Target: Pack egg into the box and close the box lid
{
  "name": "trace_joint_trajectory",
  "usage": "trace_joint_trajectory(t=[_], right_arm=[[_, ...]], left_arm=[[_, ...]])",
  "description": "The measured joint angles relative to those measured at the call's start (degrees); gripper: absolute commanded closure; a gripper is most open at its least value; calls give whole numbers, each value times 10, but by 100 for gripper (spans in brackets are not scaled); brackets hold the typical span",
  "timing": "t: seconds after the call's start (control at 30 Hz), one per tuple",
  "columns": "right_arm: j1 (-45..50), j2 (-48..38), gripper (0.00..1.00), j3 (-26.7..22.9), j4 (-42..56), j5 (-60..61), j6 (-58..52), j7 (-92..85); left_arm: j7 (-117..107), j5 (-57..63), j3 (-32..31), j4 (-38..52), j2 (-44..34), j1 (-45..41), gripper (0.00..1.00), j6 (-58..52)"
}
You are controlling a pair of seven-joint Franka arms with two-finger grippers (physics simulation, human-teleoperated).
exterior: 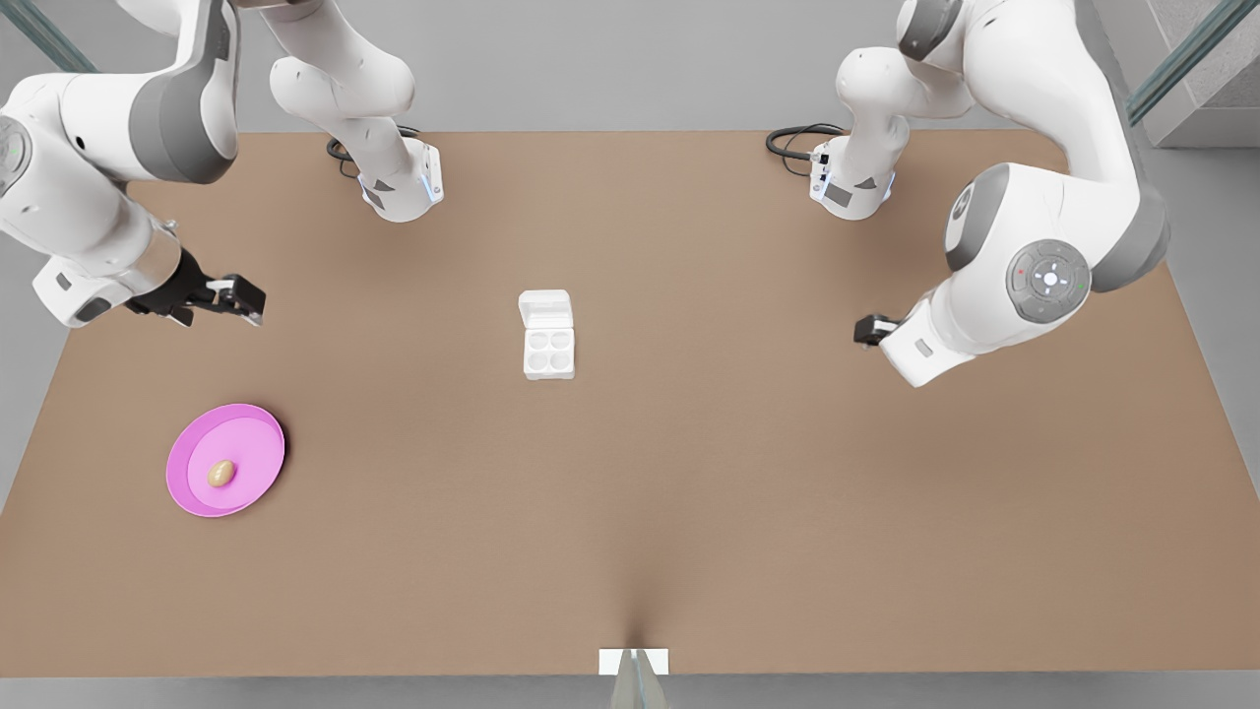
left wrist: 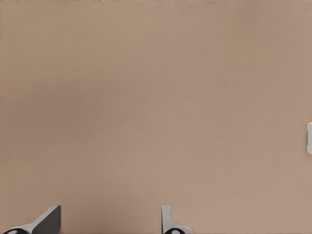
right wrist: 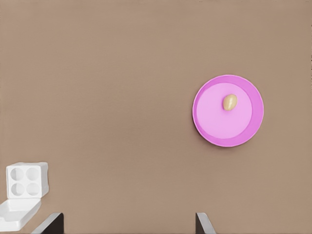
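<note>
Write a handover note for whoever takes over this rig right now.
Right gripper: open, above the table at the front view's left, empty.
Left gripper: open, at the front view's right, empty.
Egg: lying on the pink plate.
Box: mid-table, cups empty, box lid open.
Done: nothing.
Left: pick the egg, place it in a cup, close the lid.

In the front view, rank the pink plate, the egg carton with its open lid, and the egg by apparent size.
1. pink plate, largest.
2. box with its open box lid, clearly smaller in area than the plate.
3. egg, smallest by far, lying on the plate.
</note>
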Motion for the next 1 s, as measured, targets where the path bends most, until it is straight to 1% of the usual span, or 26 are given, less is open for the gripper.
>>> trace_joint_trajectory(t=[0.13, 0.23, 0.3, 0.4, 0.47, 0.5, 0.57, 0.6, 0.63, 0.7, 0.77, 0.87, 0.93, 1.0], right_arm=[[3, 7, 0, -1, 0, -3, 29, 2], [-2, 42, 0, -5, 0, -3, 42, 3], [-23, 108, 0, -6, 4, -4, 50, 3], [-81, 237, 0, -9, 25, -17, 100, 4], [-161, 328, 0, -11, 104, -20, 127, -5], [-185, 354, 0, -12, 128, -22, 138, -11], [-206, 372, 0, -12, 138, -26, 157, -21], [-209, 371, 0, -12, 112, -26, 171, -25], [-212, 364, 0, -12, 58, -27, 197, -29], [-209, 366, 0, -11, 18, -29, 241, -37], [-201, 380, 0, -8, 11, -30, 280, -43], [-218, 402, 0, -1, 10, -61, 333, -54], [-299, 400, 0, 92, -22, -114, 385, -60], [-362, 397, 0, 174, -53, -168, 418, -66]], left_arm=[[-16, 4, -2, -6, 0, -7, 0, 25], [-25, 6, -2, -9, 0, -14, 0, 31], [-31, 7, -3, -12, 2, -18, 0, 32], [-37, 7, -1, -12, 3, -13, 0, 36], [-42, 7, 0, -13, 3, -16, 0, 37], [-43, 7, 0, -14, 5, -18, 0, 38], [-47, 7, 0, -15, 7, -18, 0, 38], [-49, 7, -1, -15, 8, -18, 0, 38], [-50, 7, -1, -17, 9, -18, 0, 38], [-53, 7, -1, -24, 15, -19, 0, 39], [-55, 7, 0, -26, 19, -19, 0, 40], [-58, 8, 0, -27, 20, -18, 0, 41], [-60, 8, -1, -26, 20, -19, 0, 41], [-62, 8, 0, -27, 21, -17, 0, 41]])
